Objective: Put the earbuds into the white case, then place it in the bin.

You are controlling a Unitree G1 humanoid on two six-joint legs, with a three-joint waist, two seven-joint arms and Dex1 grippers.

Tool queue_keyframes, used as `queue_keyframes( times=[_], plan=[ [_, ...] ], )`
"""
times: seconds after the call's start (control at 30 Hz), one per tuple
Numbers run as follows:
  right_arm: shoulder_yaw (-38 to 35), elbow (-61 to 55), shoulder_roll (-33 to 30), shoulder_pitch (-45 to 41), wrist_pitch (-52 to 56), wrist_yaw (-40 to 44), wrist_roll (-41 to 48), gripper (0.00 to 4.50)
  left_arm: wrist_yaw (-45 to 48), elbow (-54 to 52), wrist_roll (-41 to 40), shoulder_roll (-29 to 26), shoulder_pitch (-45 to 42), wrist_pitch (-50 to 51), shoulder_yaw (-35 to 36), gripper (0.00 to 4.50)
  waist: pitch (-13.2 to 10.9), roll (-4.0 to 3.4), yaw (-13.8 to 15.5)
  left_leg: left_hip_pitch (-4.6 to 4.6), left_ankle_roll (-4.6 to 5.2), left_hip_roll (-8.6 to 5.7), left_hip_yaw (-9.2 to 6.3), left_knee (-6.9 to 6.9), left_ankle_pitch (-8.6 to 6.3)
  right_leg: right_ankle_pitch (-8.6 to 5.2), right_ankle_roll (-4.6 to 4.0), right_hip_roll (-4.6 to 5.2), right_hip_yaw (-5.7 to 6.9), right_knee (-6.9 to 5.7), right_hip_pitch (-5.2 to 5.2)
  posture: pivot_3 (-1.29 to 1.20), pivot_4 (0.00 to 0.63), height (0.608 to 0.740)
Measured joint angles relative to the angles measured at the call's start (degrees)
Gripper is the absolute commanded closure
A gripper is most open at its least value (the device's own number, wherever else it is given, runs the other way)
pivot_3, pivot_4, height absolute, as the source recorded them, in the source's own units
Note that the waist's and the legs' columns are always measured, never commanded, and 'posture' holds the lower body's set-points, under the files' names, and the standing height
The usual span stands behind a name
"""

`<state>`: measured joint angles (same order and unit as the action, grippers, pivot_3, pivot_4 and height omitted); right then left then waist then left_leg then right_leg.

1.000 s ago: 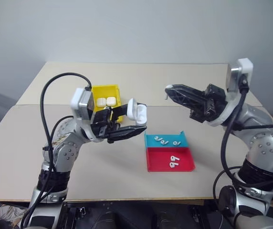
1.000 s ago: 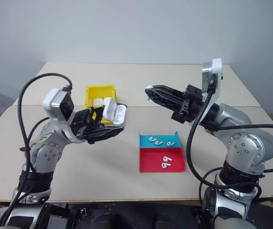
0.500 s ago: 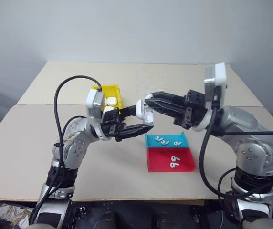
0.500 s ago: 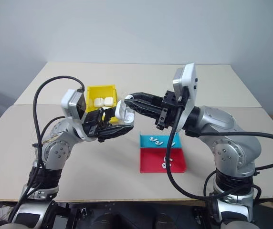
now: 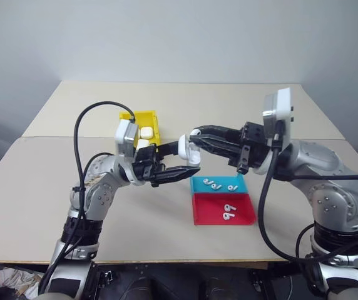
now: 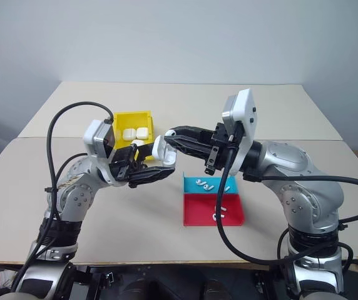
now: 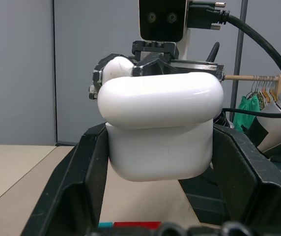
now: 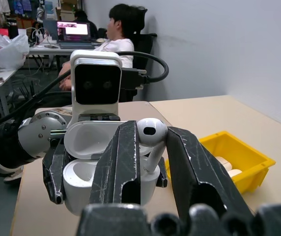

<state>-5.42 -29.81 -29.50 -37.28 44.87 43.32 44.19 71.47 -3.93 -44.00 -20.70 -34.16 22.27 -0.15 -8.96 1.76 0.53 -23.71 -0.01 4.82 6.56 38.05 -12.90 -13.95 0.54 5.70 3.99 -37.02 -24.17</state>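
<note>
Above the table (image 5: pixel 279 244), between the two arms, one white case (image 7: pixel 160 132) sits clamped in the left gripper (image 5: pixel 182 164), lid hinged open and facing the right arm. One earbud (image 8: pixel 152 133) is pinched by its stem between the fingers of the right gripper (image 5: pixel 194 139), bulb up, directly over the case's open cavity; whether it touches the case cannot be told.

Count of loose earbuds: three lie in the teal half of the flat tray (image 5: pixel 245 186) and two in the red half, five in all, none touching the grippers. The tray rests on the table just below and beside the meeting point of the grippers.

The yellow bin (image 6: pixel 132 120) stands on the table behind the left gripper and holds three closed white cases (image 6: pixel 135 133).

Left arm: raised off the table, forearm angled inward, gripper pointing toward the right arm and slightly up. Right arm: elbow out, forearm reaching across toward the left, gripper about level, tips meeting the case.

A seated person (image 8: pixel 118 34) shows in the right wrist view, well behind.
</note>
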Motion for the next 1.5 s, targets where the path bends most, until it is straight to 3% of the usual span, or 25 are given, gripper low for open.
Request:
queue_keyframes(
  times=[0.37, 0.77, 1.1, 1.27, 1.4, 1.5],
  plan=[
    [1.9, 0.6, -1.3, 0.0, -2.1, 0.0, -1.1, 3.88, 0.2, 0.0, 1.0, 0.1, -0.7, -0.4, 0.1, 1.68, 0.0, 0.00, 0.0, -0.01, 0.00, 0.00, 0.00, 0.00, 0.00, 0.00, 0.00, 0.00, 0.01, 0.01, 0.00, 0.00, 0.150, 0.740],
    [2.3, 2.8, -4.4, -0.4, -4.5, 0.6, -2.7, 0.02, 0.5, 0.0, 1.2, 0.0, -0.7, -0.4, 0.4, 1.68, 0.0, 0.00, 0.0, -0.01, 0.00, 0.00, 0.00, 0.00, 0.00, 0.00, 0.00, 0.00, 0.01, 0.01, 0.00, 0.00, 0.150, 0.740],
    [2.0, 4.9, -5.1, -1.9, -4.7, 1.7, -1.8, 0.02, -0.6, 0.0, 1.2, 0.0, -0.8, -0.6, 1.4, 1.68, 0.0, 0.00, 0.0, -0.01, 0.00, 0.00, 0.00, 0.00, 0.00, 0.00, 0.00, 0.00, 0.01, 0.01, 0.00, 0.00, 0.150, 0.740],
    [1.9, 9.6, -8.7, -3.5, -4.8, 4.5, -2.0, 0.02, -1.4, -1.4, 0.9, -2.1, -0.8, -0.7, 3.6, 1.68, 0.0, 0.00, 0.0, -0.01, 0.01, 0.00, 0.01, 0.00, 0.00, 0.00, 0.00, 0.00, 0.01, 0.02, -0.01, 0.00, 0.150, 0.740],
    [6.3, 16.4, -15.3, -8.7, -7.7, 10.1, -9.8, 0.02, -2.2, -3.5, 0.2, -4.3, 0.4, -0.7, 6.3, 1.68, 0.0, -0.01, -0.1, 0.01, 0.01, 0.01, 0.04, -0.01, -0.01, 0.00, 0.00, 0.01, -0.03, 0.03, -0.03, 0.00, 0.150, 0.740],
    [17.0, 23.5, -18.6, -14.1, -15.1, 16.1, -22.4, 0.02, -2.9, -4.7, -0.3, -4.6, 2.2, -0.7, 7.0, 1.68, 0.0, -0.01, -0.5, 0.02, 0.02, 0.02, 0.04, -0.01, -0.01, -0.01, 0.01, 0.00, -0.02, 0.02, -0.04, 0.00, 0.150, 0.740]
  ],
)
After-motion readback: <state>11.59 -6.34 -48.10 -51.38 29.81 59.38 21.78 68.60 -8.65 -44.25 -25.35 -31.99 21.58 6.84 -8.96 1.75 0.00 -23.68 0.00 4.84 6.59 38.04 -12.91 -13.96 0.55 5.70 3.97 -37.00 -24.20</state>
